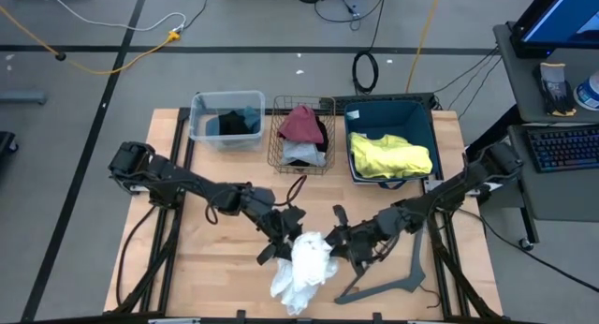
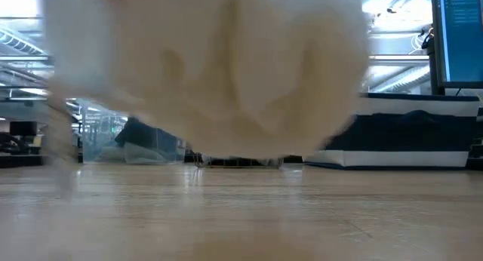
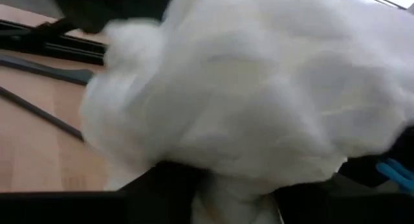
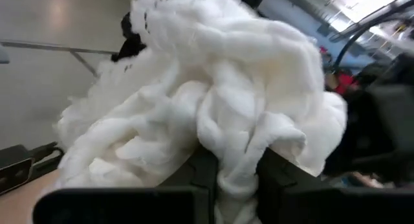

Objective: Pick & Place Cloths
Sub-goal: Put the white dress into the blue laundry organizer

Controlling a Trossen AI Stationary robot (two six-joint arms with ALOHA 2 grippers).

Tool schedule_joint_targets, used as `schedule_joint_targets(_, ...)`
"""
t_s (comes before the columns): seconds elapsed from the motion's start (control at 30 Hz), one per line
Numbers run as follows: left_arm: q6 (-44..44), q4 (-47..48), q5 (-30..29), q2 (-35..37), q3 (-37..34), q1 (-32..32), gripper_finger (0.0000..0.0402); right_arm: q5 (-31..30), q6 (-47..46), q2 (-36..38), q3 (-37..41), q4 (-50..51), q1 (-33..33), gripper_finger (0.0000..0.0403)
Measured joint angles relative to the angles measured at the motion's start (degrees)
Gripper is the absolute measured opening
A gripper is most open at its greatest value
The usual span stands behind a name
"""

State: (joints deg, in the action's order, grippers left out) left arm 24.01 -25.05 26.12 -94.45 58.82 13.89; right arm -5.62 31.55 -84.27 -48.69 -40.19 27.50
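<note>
holding the white cloth (image 1: 304, 266) up off the front of the tabletop (image 1: 215, 287), right pincer (image 1: 344, 242) is clamped on it. left pincer (image 1: 284, 238) touches it, can't tell its grip. lift high before carrying toward the bins so it clears the hanger (image 1: 388, 282).

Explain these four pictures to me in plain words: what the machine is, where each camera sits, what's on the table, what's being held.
Two dark robot arms work at a wooden table. One camera looks down from above, one sits at tabletop height, and one rides on each wrist.

At the far edge stand a clear bin, a wire basket and a blue bin, each holding garments. A dark hanger lies near the front.

The right gripper is shut on the white cloth; the left gripper is at it too.
</note>
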Motion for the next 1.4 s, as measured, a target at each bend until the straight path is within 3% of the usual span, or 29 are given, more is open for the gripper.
schedule_joint_targets(0.13, -1.97, 0.91, 0.05, 0.02, 0.03, -0.62, 0.0202, -0.59, 0.87, 2.86, 0.0, 0.18, 0.42, 0.0042)
schedule_joint_targets(0.33, -2.34, 4.05, 1.08, 0.02, 0.03, -3.23, 0.0223, -7.08, 4.96, 6.68, -0.02, 1.45, 1.99, 0.0042)
schedule_joint_targets(0.8, -1.67, 5.79, 2.0, 0.06, 0.03, -7.55, 0.0223, -20.45, 17.56, 17.2, 0.0, 2.83, 3.82, 0.0042)
schedule_joint_targets(0.97, -0.77, 4.43, 1.94, 0.09, 0.03, -8.18, 0.0223, -26.13, 26.45, 19.98, 0.09, 2.09, 3.8, 0.0042)
schedule_joint_targets(1.17, 0.35, -0.91, 1.32, 0.13, 0.06, -8.5, 0.0223, -35.07, 43.39, 22.17, 0.11, -4.86, 3.04, 0.0042)
schedule_joint_targets(1.4, 1.89, -3.69, 2.9, -0.16, -0.2, -8.97, 0.0223, -39.31, 60.08, 24.81, -1.95, -11.47, -0.76, 0.0042)
